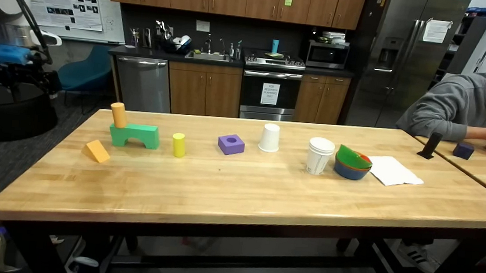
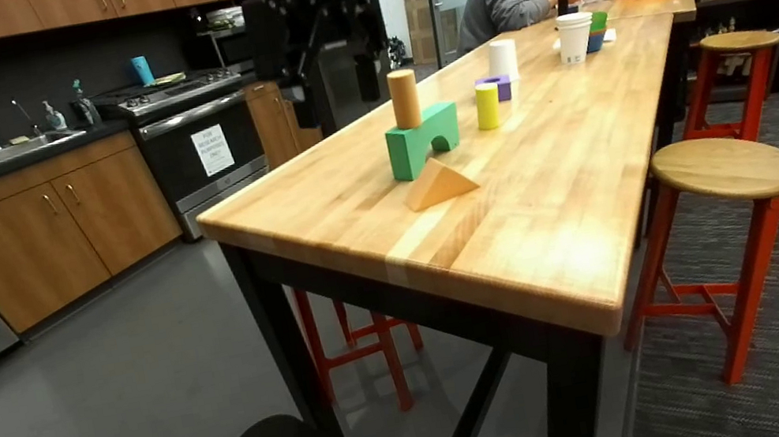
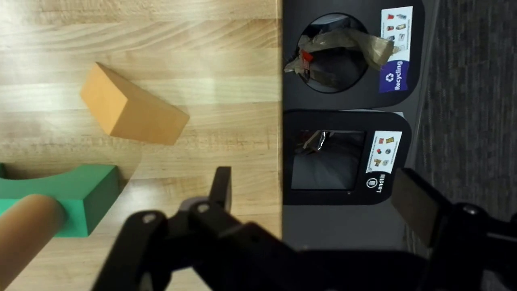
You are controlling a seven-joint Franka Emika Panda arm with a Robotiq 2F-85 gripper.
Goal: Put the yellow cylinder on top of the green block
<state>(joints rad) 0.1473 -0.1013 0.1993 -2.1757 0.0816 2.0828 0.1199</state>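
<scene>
a: hand (image 3: 316,190) status?
b: spread wide in the wrist view, gap empty, touching nothing. one jaw shows against the counter (image 3: 242,81), the other past its edge by the bins (image 3: 347,101).
a: yellow cylinder (image 1: 179,145)?
b: upright on the counter, near the green block (image 1: 138,131) but not touching it. not stacked yet. hand well apart from it.
a: what's on the green block?
b: tan cylinder (image 1: 119,115), standing at one end in both exterior views.
a: neighbours?
b: purple block (image 1: 231,147) and wedge (image 1: 98,151), both on the counter.
</scene>
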